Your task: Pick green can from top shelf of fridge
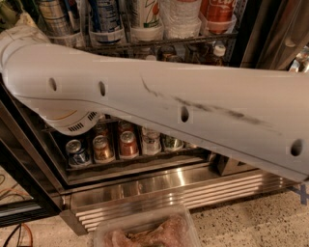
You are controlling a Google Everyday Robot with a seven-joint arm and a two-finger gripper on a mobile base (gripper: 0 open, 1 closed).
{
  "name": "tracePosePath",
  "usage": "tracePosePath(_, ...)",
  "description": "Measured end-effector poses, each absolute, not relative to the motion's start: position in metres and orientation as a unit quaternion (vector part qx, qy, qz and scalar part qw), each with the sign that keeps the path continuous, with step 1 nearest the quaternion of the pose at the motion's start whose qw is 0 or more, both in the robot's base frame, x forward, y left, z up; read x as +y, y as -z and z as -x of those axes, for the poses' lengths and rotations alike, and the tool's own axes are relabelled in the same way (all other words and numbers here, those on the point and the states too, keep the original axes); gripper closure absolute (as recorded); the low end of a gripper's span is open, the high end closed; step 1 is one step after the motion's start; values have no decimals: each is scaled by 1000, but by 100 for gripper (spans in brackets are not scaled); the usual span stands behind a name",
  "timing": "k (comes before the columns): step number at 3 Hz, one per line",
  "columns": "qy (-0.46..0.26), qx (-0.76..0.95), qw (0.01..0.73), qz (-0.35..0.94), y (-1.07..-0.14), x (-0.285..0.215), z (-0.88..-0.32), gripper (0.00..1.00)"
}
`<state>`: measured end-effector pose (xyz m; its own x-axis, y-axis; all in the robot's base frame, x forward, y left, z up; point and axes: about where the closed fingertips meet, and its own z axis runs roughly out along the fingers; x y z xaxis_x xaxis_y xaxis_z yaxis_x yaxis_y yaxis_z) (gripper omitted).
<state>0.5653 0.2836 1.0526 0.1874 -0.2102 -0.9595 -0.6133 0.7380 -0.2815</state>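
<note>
The fridge (159,185) stands open in front of me, with its ribbed steel base grille low in view. The top shelf (159,42) runs along the upper edge, a dark wire rack with clear cup holders holding blue-and-white tall cans (104,17), a white patterned can (145,13), a clear bottle (181,17) and a red bottle (218,12). My white arm (159,106) crosses the whole view from lower right to upper left and hides much of the racks. The gripper is out of view, past the arm's upper-left end. No green can shows on the top shelf.
A lower rack holds short soda cans (120,144), silver, bronze, red and one greenish. A black door frame (19,159) stands at the left. A clear plastic tub (145,231) sits on the speckled floor at the bottom. Cables lie at the lower left.
</note>
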Motion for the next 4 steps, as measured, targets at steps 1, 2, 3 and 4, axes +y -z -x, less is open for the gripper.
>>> tracePosePath(1,-116,630,702,311,-1053,263,-578,33)
tracePosePath(2,-93,646,700,291,-1045,246,-587,35)
tracePosePath(3,-85,653,698,282,-1041,241,-590,35)
tracePosePath(4,-85,653,698,282,-1042,244,-589,34)
